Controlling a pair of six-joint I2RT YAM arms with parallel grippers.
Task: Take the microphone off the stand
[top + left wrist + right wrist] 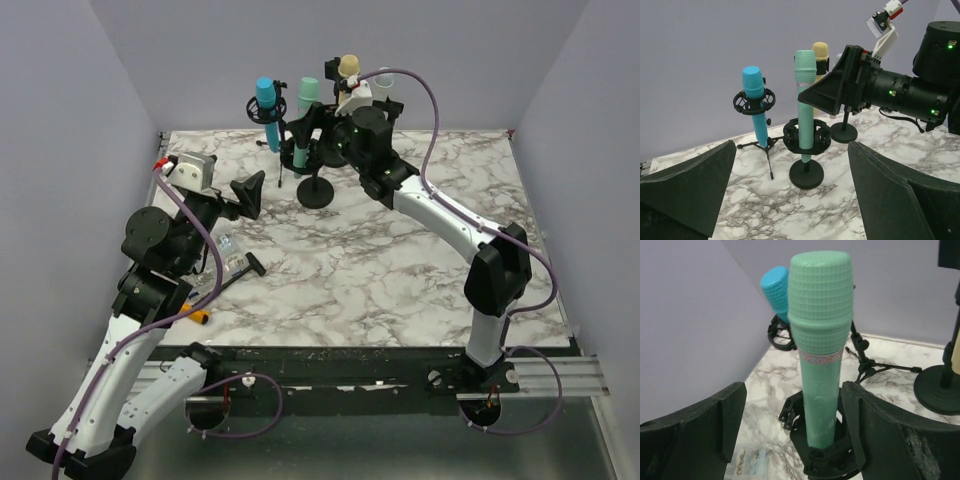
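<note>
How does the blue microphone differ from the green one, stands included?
The blue microphone sits in a ring mount on a tripod; the green microphone sits in one on a round base. The blue microphone leans a little, while the green microphone stands upright. The right gripper has its open fingers either side of the green microphone; no gripper is at the blue microphone. Both have the same handheld shape, and both are in their stands.

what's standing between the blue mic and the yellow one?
The green microphone, upright in its round-base stand. The left wrist view shows it best; the top view agrees.
</note>
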